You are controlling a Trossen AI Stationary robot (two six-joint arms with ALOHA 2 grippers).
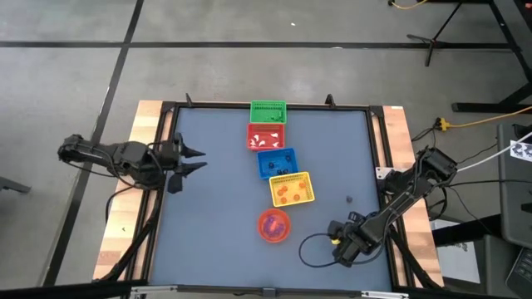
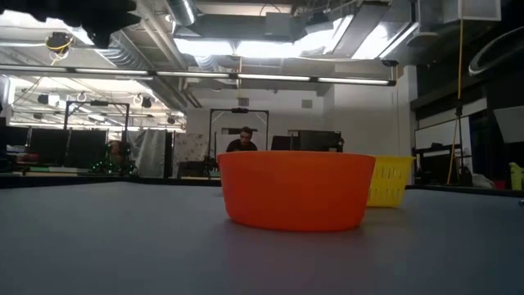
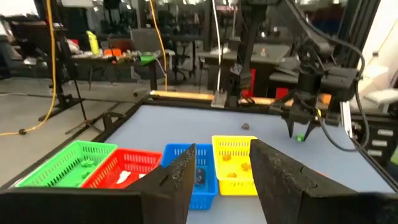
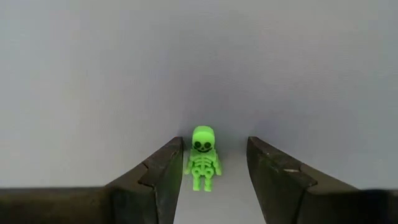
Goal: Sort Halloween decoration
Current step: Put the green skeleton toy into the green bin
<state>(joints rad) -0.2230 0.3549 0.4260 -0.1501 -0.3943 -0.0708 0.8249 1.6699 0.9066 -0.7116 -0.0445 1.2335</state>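
A small green skeleton, one of the Halloween decorations, lies flat on the grey table. My right gripper points down over it near the table's front right. It is open, with one finger on each side of the skeleton and a thin gap to each. My left gripper hovers level and open at the table's left edge, with nothing between its fingers. A dark trinket lies loose on the table beyond the right gripper. Other trinkets lie inside the baskets and the bowl.
Green, red, blue and yellow baskets stand in a row down the table's middle. A round orange bowl stands nearer the front. A black cable loops in the air beside my right gripper. A person sits far behind the table.
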